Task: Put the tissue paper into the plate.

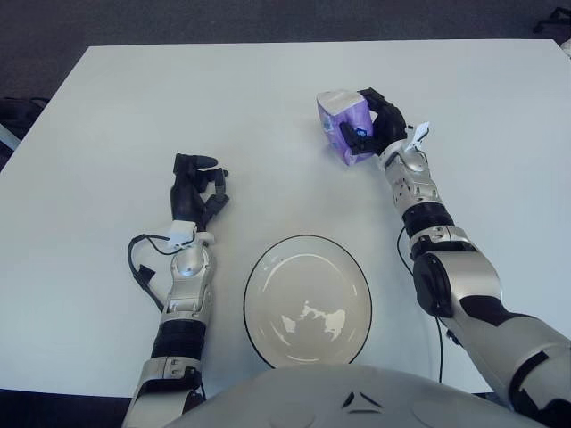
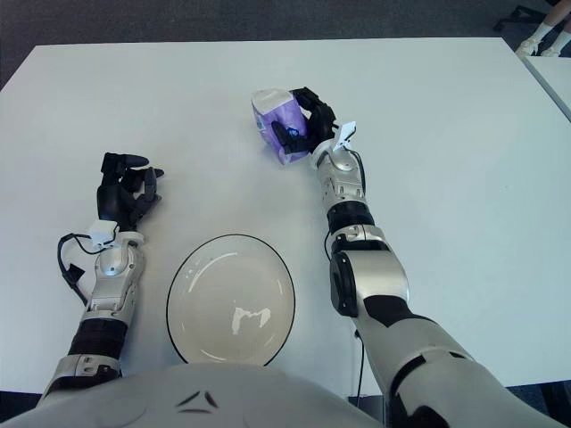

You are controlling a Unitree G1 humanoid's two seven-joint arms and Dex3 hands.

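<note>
A purple and white tissue pack point(image 1: 340, 123) is in my right hand point(image 1: 370, 127) at the table's middle, beyond the plate; the black fingers wrap its right side. Whether the pack touches the table I cannot tell. It also shows in the right eye view point(image 2: 275, 120). The white plate with a dark rim point(image 1: 308, 300) sits empty on the table near the front edge, well below and left of the pack. My left hand point(image 1: 198, 189) shows to the left of the plate, fingers loosely curled, holding nothing.
The white table point(image 1: 268, 98) spreads wide around both hands, with its edges at the back and left. A black cable point(image 1: 141, 259) loops beside my left wrist. A dark floor lies beyond the table's far edge.
</note>
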